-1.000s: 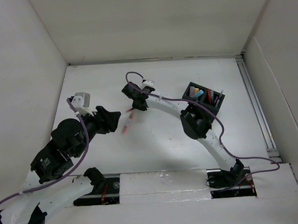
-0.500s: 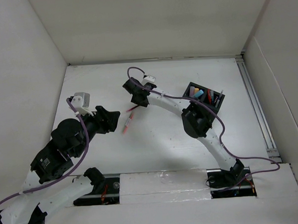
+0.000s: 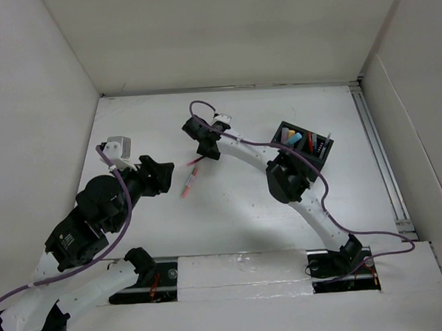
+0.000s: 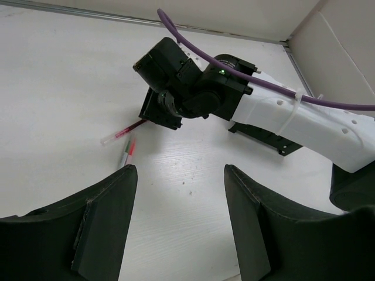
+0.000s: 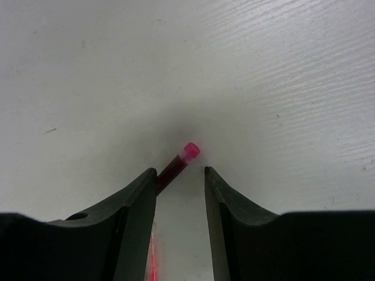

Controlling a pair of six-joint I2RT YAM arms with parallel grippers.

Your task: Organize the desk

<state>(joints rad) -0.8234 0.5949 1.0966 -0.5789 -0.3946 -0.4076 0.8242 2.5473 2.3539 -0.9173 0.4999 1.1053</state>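
A red pen with a clear cap (image 4: 122, 134) lies on the white desk (image 3: 238, 202). Its pink end (image 5: 188, 152) sits between my right gripper's (image 5: 180, 171) fingertips, touching neither. The jaws are open, with a gap wider than the pen. In the top view the right gripper (image 3: 204, 146) is at the pen's far end (image 3: 196, 166). A second red and green pen (image 4: 128, 152) lies just beside it, also seen in the top view (image 3: 186, 185). My left gripper (image 3: 164, 176) is open and empty (image 4: 181, 234), just left of the pens.
A small black organizer box (image 3: 306, 145) holding coloured items stands at the right, behind the right arm's elbow. White wall panels (image 3: 33, 108) enclose the desk on three sides. A purple cable (image 4: 246, 70) runs along the right arm.
My right gripper has shifted slightly toward the back and right along the pen. The left gripper has drawn back a little to the left.
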